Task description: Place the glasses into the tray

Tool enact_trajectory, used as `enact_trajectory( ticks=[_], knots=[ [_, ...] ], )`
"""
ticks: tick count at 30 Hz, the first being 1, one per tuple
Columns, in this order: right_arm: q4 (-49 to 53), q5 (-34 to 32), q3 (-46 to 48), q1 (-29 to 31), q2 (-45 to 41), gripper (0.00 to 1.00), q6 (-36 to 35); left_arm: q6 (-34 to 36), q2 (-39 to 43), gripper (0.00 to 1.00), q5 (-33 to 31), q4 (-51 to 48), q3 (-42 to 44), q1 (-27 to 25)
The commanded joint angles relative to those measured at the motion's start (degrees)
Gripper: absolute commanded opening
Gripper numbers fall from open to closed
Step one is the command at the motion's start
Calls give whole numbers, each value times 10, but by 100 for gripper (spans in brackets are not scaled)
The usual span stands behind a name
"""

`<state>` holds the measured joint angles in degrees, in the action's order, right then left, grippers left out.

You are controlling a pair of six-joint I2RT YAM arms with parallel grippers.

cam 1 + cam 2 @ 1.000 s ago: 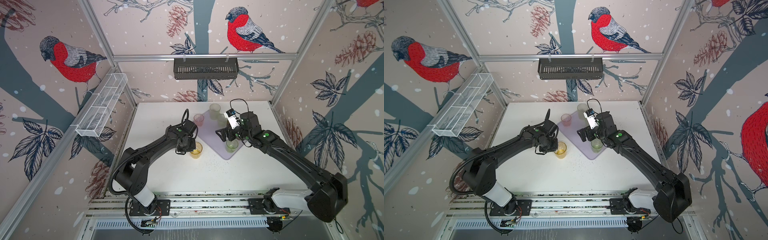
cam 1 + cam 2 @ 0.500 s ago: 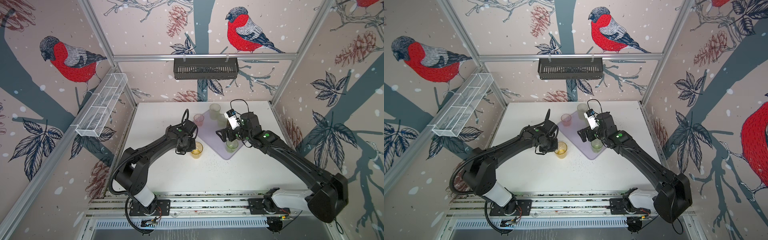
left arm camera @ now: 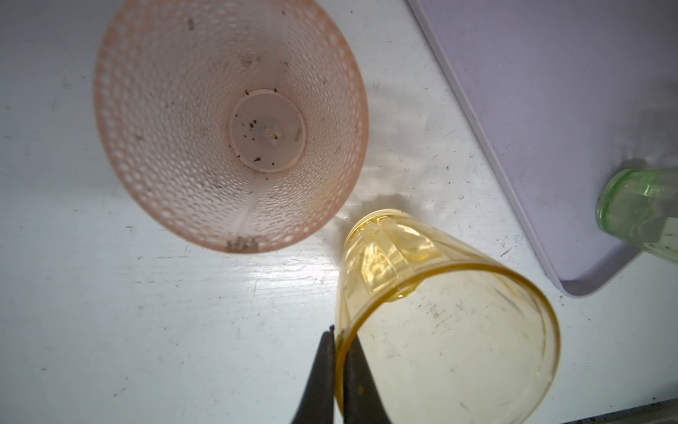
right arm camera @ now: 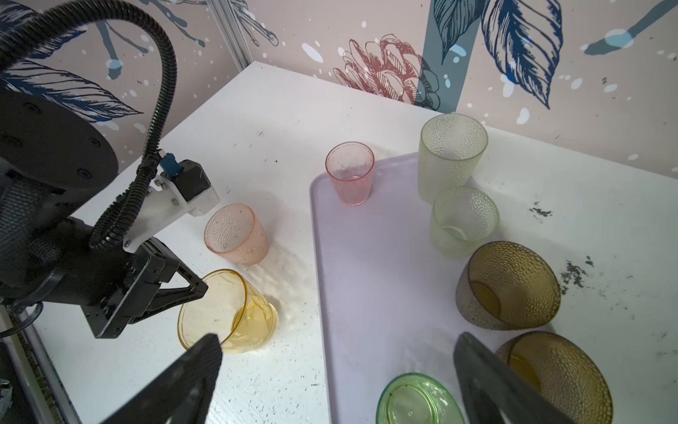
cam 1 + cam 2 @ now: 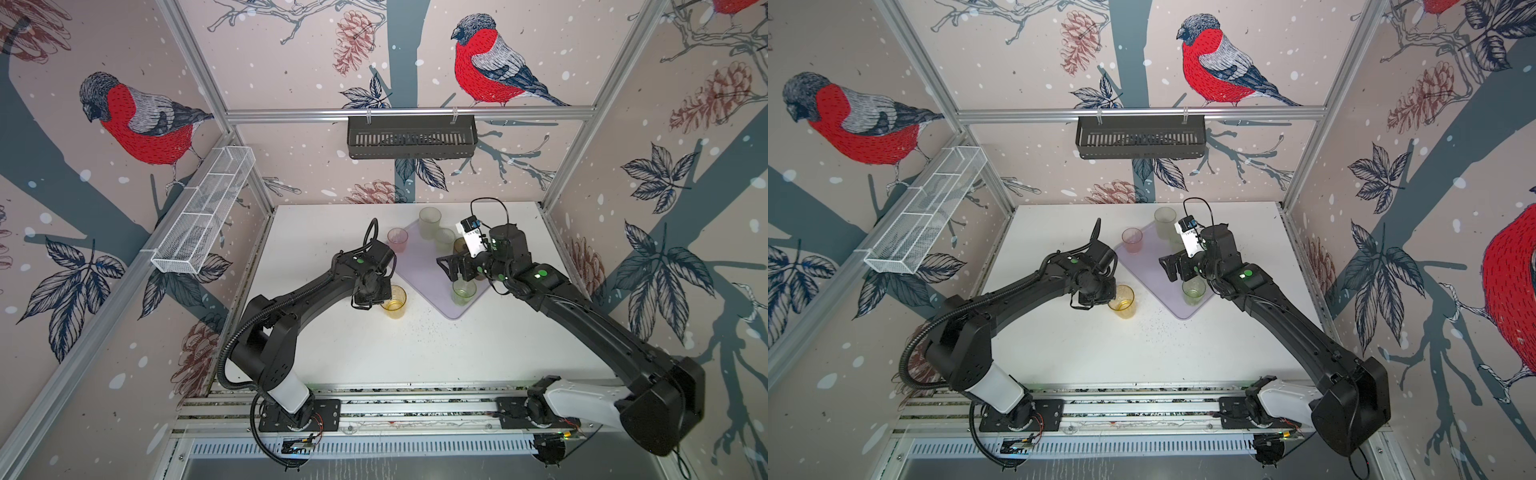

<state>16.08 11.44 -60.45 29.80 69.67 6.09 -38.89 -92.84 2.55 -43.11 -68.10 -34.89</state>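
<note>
Left wrist view is showing the left pincer [image 3: 338, 339] pinching the yellow glass [image 3: 440, 323] at its rim, on the counter [image 3: 146, 312] just beside the tray [image 3: 550, 110]. The right pincer [image 4: 337, 341] is hanging wide open over the tray's green glass [image 4: 414, 400].

Top views high, looking down on table [image 5: 415, 353], wrist views close, sharing tray [image 3: 550, 91]

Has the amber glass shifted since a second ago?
No. In a top view the amber glass keeps the same gap from the edge of the tray.
</note>
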Motion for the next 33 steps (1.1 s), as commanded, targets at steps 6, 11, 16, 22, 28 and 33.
enact_trajectory(
  ticks=[6, 11, 16, 22, 28, 33],
  knots=[
    [-21, -21, 16, -22, -25, 100, 15, 5, 2, 7, -17, -18, -18, -7],
    [-35, -21, 35, -40, -47, 100, 25, 6, -3, 4, -23, -35, -47, -15],
    [-39, -19, 44, -51, -55, 100, 33, 5, -19, 2, -31, -61, -95, -21],
    [-43, -24, 52, -62, -65, 100, 36, -5, -43, 0, -25, -76, -160, -22],
    [-44, -23, 54, -68, -68, 100, 39, -10, -80, 0, -23, -98, -247, -24],
    [-46, -23, 55, -72, -70, 100, 41, -14, -120, 0, -35, -132, -320, -29]
  ],
)
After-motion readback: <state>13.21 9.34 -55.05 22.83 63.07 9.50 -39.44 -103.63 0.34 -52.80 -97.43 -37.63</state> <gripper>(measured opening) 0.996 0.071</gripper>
